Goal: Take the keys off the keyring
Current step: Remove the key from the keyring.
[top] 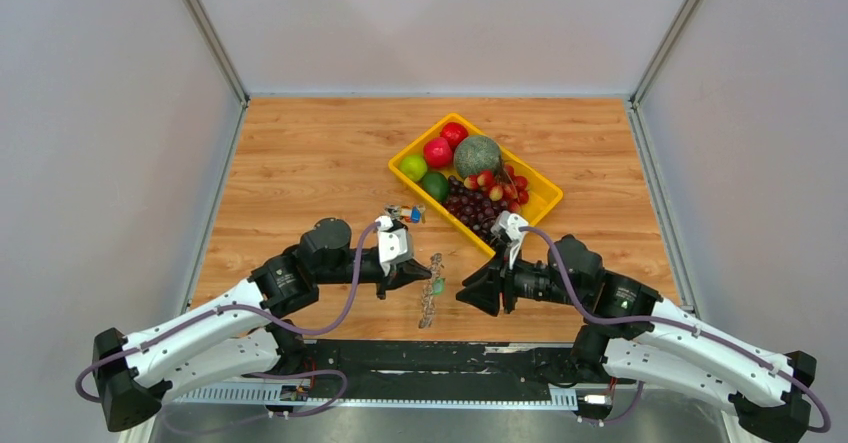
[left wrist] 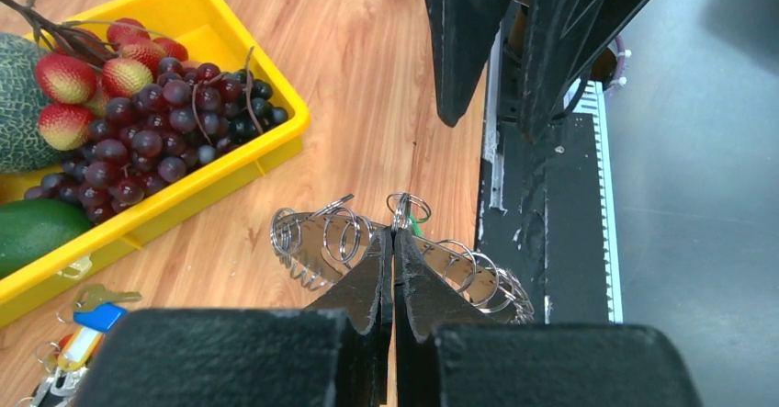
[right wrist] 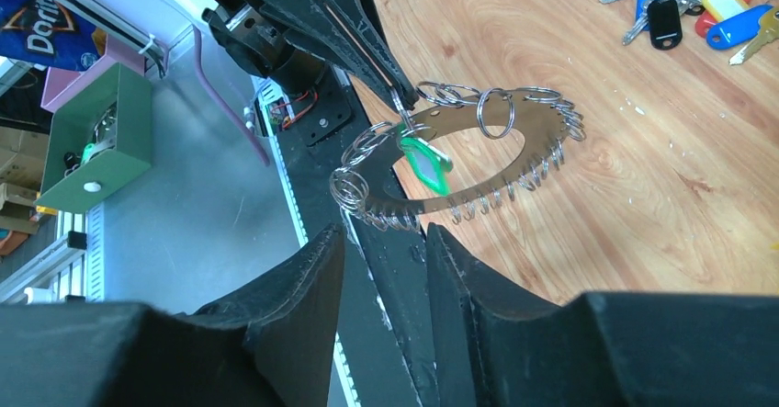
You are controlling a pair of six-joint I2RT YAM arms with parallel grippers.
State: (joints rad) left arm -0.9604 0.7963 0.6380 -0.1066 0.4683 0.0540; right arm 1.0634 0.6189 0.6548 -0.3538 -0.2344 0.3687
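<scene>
The keyring (top: 431, 288) is held in the air over the bench's 6 o'clock side, just in front of the arm bases and between the two arms. From above it shows as a thin edge-on strip, so it is turned up on edge, not lying flat. Its lowest edge clears the wood.

The left tool (left wrist: 393, 242) is pinched shut on the keyring's rim, its fingertips meeting right beside the green tag (right wrist: 424, 161). In the right wrist view that grip falls at about 10 o'clock on the ring's face. Holding it by the rim probably serves to turn the broad face towards the other arm and leave most of the circumference free to reach.

Small rings (right wrist: 354, 186) crowd all round the band. Close up they read as small silver wire loops hooked through its edge, and none looks detached yet.

The right tool (right wrist: 381, 237) faces the ring from 3 o'clock, near it but touching nothing. Its jaws stand moderately apart and it holds nothing. It seems lined up to close on the green tag, so the removal itself appears not to have begun.

The yellow tray (top: 525, 163) of fruit lies at 1 o'clock from the ring and the bunch of coloured keys (top: 405, 213) at 11 o'clock, both out of the working gap.
</scene>
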